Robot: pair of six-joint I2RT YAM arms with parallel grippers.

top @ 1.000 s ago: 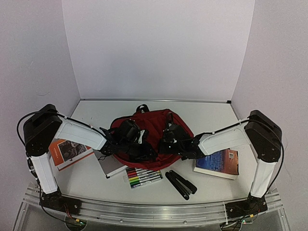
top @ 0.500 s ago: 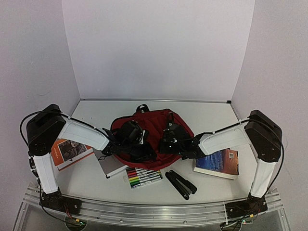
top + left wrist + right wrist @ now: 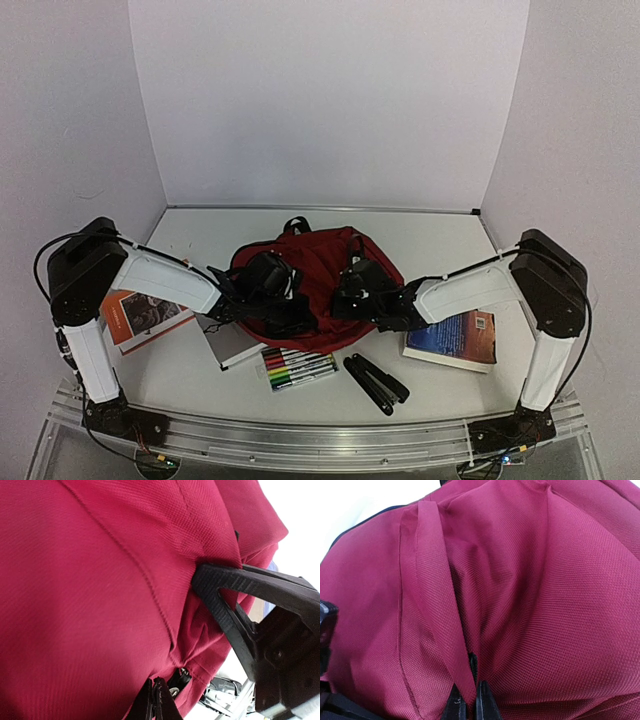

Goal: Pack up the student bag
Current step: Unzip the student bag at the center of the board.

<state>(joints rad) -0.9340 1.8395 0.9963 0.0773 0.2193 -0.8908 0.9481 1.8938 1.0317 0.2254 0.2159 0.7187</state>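
The dark red student bag [image 3: 318, 262] lies in the middle of the table and both grippers are on its near side. My left gripper [image 3: 292, 316] is shut, its tips [image 3: 154, 692] pinched together at the bag's fabric [image 3: 90, 580] right beside a metal zipper pull [image 3: 173, 691]. My right gripper [image 3: 342, 298] is shut on a raised fold of the bag's fabric [image 3: 455, 630], its tips [image 3: 468, 696] at the base of the fold. One black finger [image 3: 225, 605] of the right gripper shows in the left wrist view. The bag's opening is hidden.
An orange book [image 3: 140, 318] lies at the left. A pale notebook [image 3: 232, 346] and a pack of coloured markers [image 3: 297, 368] lie in front of the bag. A black folded object [image 3: 376, 382] lies near the front. A blue book [image 3: 455, 338] lies at the right.
The left arm has shifted slightly back and forth and its gripper has closed at the bag. The right arm and the bag have hardly moved.
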